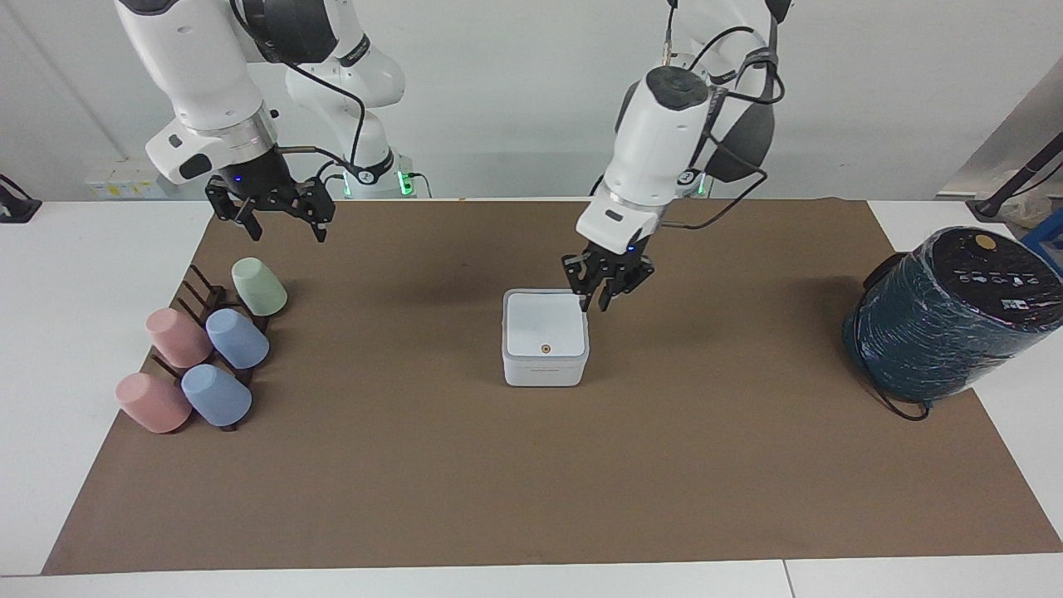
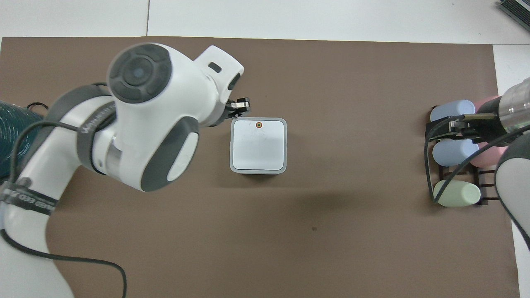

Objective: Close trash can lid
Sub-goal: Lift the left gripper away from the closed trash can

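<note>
Trash can point(image 1: 544, 349) mid-mat, lid point(image 1: 545, 325) flat on it, orange dot up; looks closed. Left gripper point(image 1: 604, 291) hangs just beside its corner toward the left arm's end, holding nothing; open or clenched, cannot tell. Best: lift clear, don't nudge it. Right gripper point(image 1: 274, 218) waits, fingers spread, over cup rack point(image 1: 212, 332). Hinge and latch not visible
</note>
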You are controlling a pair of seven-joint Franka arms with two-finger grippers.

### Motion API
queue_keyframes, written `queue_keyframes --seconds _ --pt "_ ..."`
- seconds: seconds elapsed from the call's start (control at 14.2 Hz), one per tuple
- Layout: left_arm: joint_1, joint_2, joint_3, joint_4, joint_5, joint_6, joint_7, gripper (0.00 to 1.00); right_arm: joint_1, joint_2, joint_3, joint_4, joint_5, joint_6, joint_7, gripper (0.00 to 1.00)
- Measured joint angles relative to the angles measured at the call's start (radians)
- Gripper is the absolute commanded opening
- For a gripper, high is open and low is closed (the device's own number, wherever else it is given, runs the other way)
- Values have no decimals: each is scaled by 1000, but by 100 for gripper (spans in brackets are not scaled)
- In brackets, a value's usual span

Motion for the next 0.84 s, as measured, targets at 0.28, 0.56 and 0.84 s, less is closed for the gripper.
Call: queue_keyframes --seconds 0.28,0.56,0.84 --pt "178 -107 12 42 -23 -202 272 63 0 0 0 0 0 0 0 100" --pt "301 -201 22 40 66 -372 429 100 0 0 0 0 0 0 0 100" --pt "356 -227 24 39 108 -379 516 100 0 0 0 0 0 0 0 100"
